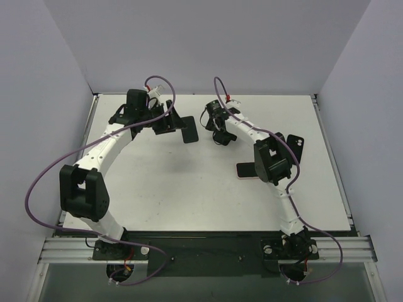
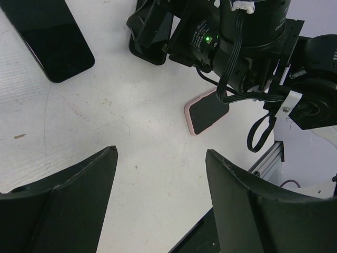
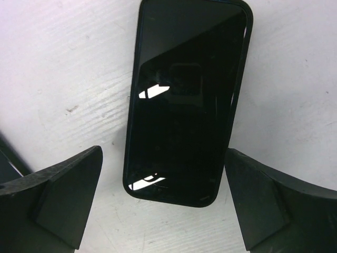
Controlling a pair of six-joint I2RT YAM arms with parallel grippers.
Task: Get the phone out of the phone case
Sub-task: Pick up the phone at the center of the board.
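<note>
A black phone in a black case (image 3: 187,100) lies flat on the white table, screen up. It also shows in the left wrist view (image 2: 47,42). My right gripper (image 3: 163,152) is open, its fingers either side of the phone's near end and not touching it; in the top view it (image 1: 220,136) is right over the phone. My left gripper (image 2: 160,153) is open and empty, and in the top view it (image 1: 167,119) is just left of another black phone. A third dark phone in a pink case (image 1: 245,170) lies mid-table, also seen in the left wrist view (image 2: 206,112).
A black phone-shaped thing with pale lens spots (image 1: 295,146) lies right of the right arm's elbow. The white table (image 1: 189,195) has metal rails along its edges, and grey walls close it in. The right arm's wrist (image 2: 247,37) fills the upper part of the left wrist view.
</note>
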